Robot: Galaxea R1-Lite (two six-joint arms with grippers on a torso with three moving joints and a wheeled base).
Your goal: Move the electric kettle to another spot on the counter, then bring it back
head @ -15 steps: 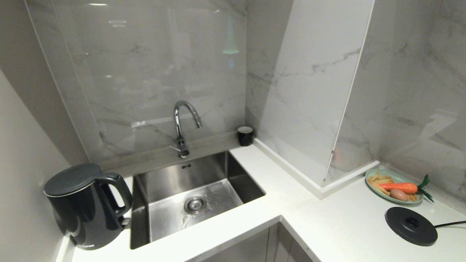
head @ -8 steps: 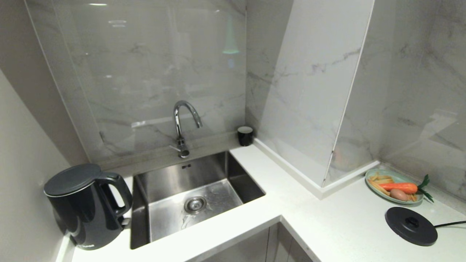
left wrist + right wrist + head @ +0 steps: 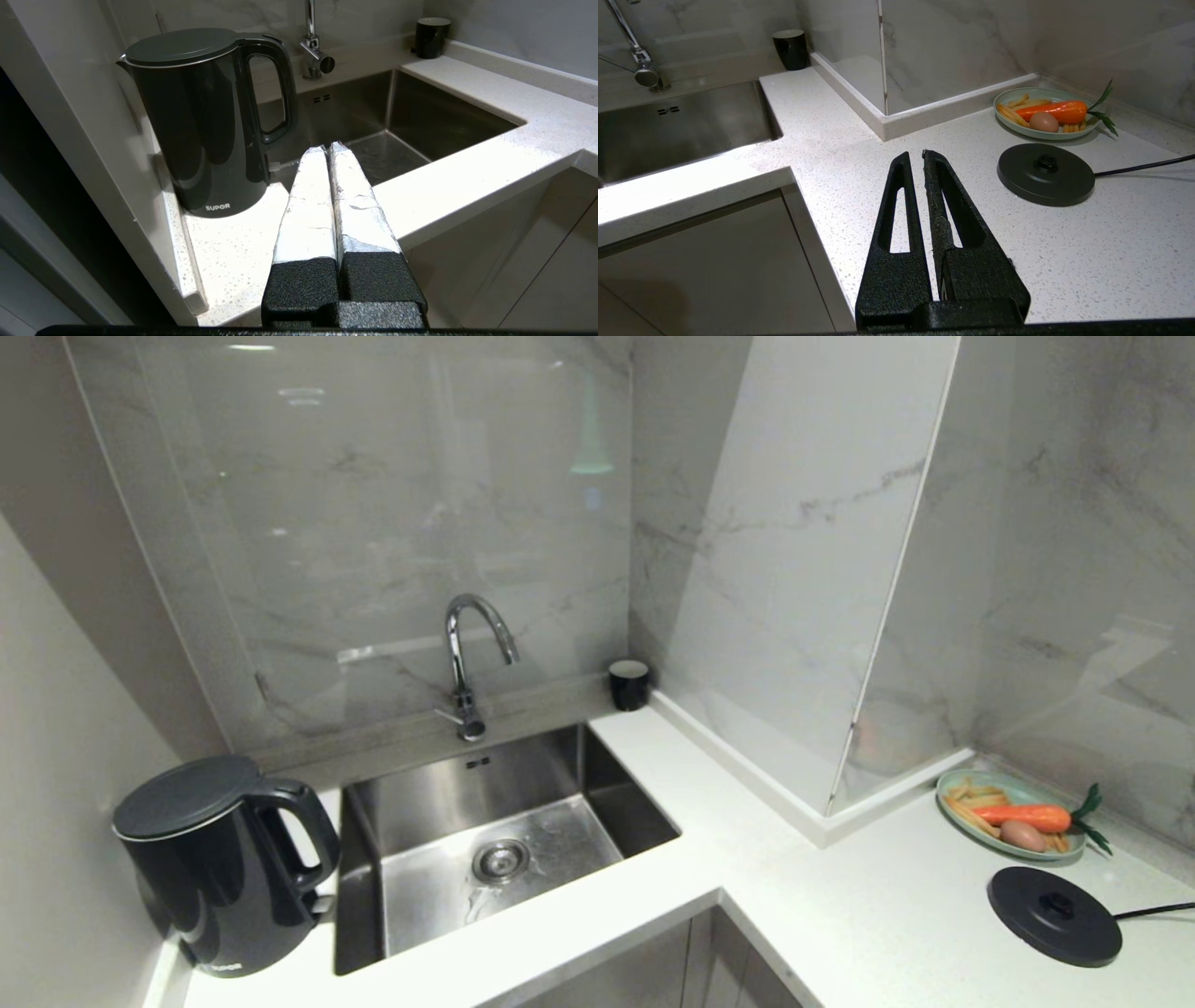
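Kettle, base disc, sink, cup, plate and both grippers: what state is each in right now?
Kettle: upright on the counter left of the sink, lid shut, off its base, not held.
Base disc: bare, cord attached.
Sink: no dishes inside, tap not running.
Cup: upright by the wall.
Plate: holds a carrot, fries and an egg-like item.
Left gripper: shut, holding nothing.
Right gripper: shut, holding nothing.

There are one electric kettle (image 3: 219, 863), one counter (image 3: 840, 905), one sink (image 3: 495, 845), one tap (image 3: 471, 658), one black cup (image 3: 628, 684), one base disc (image 3: 1053, 915), and one plate (image 3: 962, 821) holding one carrot (image 3: 1022, 817).
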